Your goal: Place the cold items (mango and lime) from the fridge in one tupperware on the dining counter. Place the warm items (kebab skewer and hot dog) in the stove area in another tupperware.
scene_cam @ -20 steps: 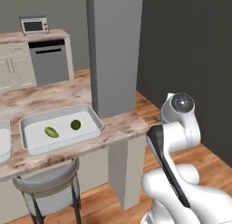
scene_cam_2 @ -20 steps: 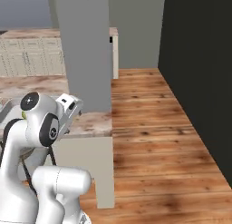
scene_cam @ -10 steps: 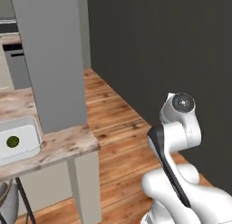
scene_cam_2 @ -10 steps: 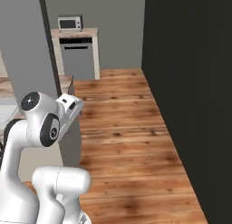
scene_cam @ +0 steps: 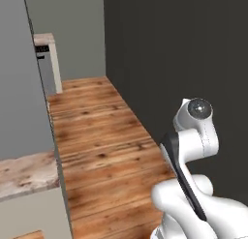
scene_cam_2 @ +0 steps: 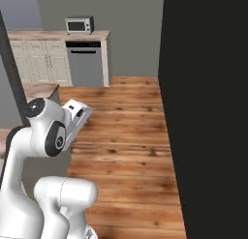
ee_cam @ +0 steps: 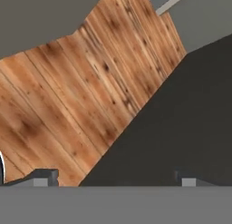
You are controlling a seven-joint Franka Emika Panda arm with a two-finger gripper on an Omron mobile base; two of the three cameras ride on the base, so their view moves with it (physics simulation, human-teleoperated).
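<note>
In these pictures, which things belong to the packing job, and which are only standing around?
For the job: a corner of the dining counter; the claw, open and empty.
Just around: microwave, dishwasher, cream cabinets, wooden floor, dark wall.

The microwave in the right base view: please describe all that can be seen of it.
The microwave is a small, pale, boxy appliance with a dark window on its front and a lighter panel at the right side. It stands upright on the marbled counter at the far wall, above the grey dishwasher and beside the cream cabinets. Its door looks shut. Nothing else touches it.
</note>
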